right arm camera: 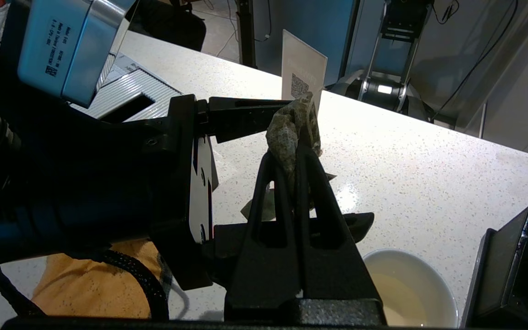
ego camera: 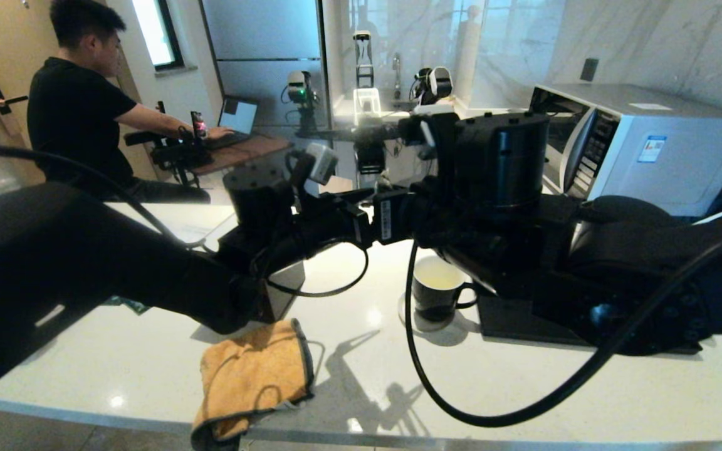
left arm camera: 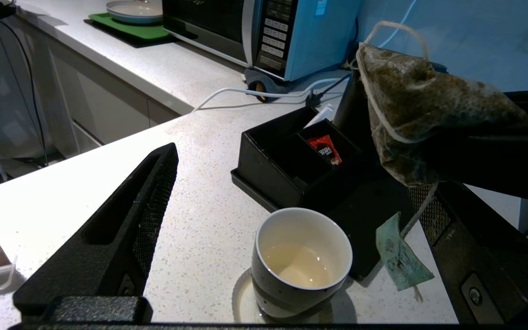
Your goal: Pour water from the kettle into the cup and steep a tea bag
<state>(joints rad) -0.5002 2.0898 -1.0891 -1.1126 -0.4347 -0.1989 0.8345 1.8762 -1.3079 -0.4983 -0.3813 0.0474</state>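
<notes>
right gripper [right arm camera: 298, 151] pinching the damp tea bag [right arm camera: 291, 130] up above the desk [ego camera: 524, 382], left gripper [left arm camera: 291, 192] spread wide around it, cup [ego camera: 437, 293] of pale tea right below, kettle probably hidden behind the arms

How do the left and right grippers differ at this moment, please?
The left gripper is open and holds nothing, while the right gripper is shut on the damp grey-green tea bag. The tea bag hangs between the left gripper's spread fingers. Both hang above the small black cup, white inside, which holds pale liquid.
</notes>
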